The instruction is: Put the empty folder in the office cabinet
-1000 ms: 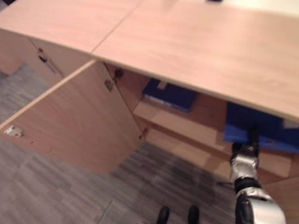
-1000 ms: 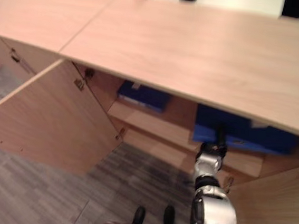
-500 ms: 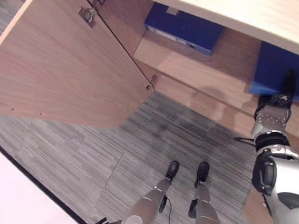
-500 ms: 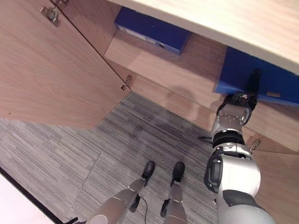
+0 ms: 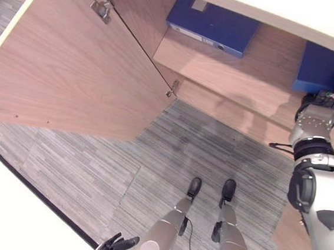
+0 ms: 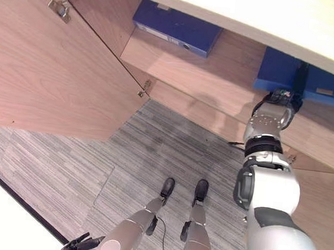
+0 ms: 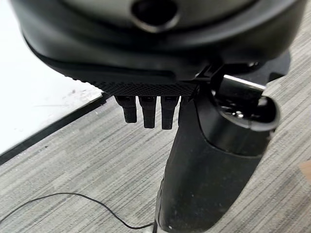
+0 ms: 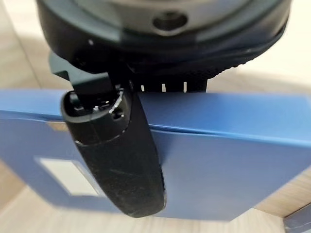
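My right hand pinches the flat blue plastic folder, thumb over its upper face and fingers tucked beneath, so I judge I'm sliding it level onto the shelf of the open light-wood office cabinet. A second blue folder lies well apart. My left hand hangs relaxed, holding nothing.

Head stereo looks down, sharing cabinet; wrist cameras close-up.
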